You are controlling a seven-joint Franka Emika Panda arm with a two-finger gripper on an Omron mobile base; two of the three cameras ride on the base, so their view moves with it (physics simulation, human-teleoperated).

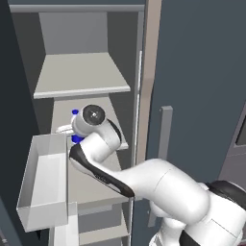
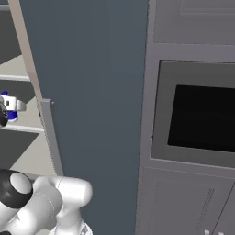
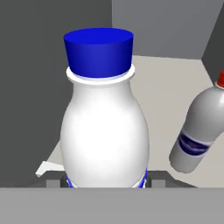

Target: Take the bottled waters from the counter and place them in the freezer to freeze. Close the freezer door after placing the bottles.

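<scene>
My gripper (image 1: 71, 129) reaches into the open freezer (image 1: 81, 77) and is shut on the white bottled water with the blue cap (image 3: 103, 127), held upright over a pale middle shelf (image 3: 170, 87). Its blue cap (image 1: 75, 113) and blue label (image 2: 12, 116) peek out beside my hand. The clear-grey bottle with the red cap (image 3: 197, 131) stands upright on the same shelf, just right of the held one in the hand view. The freezer door (image 1: 9, 96) stands open at the left. The counter is out of view.
A pale door bin (image 1: 43, 182) juts out low on the open door, close to my forearm. The twin slate door (image 1: 202, 96) with its bar handle (image 1: 166, 129) stays closed on the right. A wall oven (image 2: 197, 114) stands further right.
</scene>
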